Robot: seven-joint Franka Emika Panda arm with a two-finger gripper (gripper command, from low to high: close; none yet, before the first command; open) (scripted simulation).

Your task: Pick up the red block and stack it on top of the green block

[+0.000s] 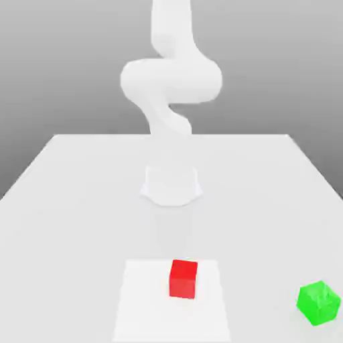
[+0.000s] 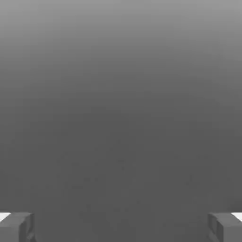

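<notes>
On the flat white table (image 1: 80, 201), near the edge closest to the exterior camera, sits the small bright red cube with plain glossy faces, the red block (image 1: 183, 279). It rests on a paler, brighter rectangular patch (image 1: 144, 301) of the tabletop, towards that patch's far side and a little to the exterior view's right of its middle. The small bright green cube with slightly translucent faces, the green block (image 1: 319, 303), lies well apart from it, off the patch, close to the table's corner at the exterior view's right, turned at an angle so that an edge faces the camera. The two blocks do not touch, and bare tabletop lies between them.

Behind the red block stands the white robot arm (image 1: 171, 80), rising from its rounded base (image 1: 171, 185) at the middle of the table and curving up out of the top of the exterior view. Nothing lies between the base and the red block.

In the hand view the gripper (image 2: 121, 227) shows two grey fingertips (image 2: 18, 227) at opposite sides, spread wide apart and released, with nothing between them; behind them is a plain grey surface.
</notes>
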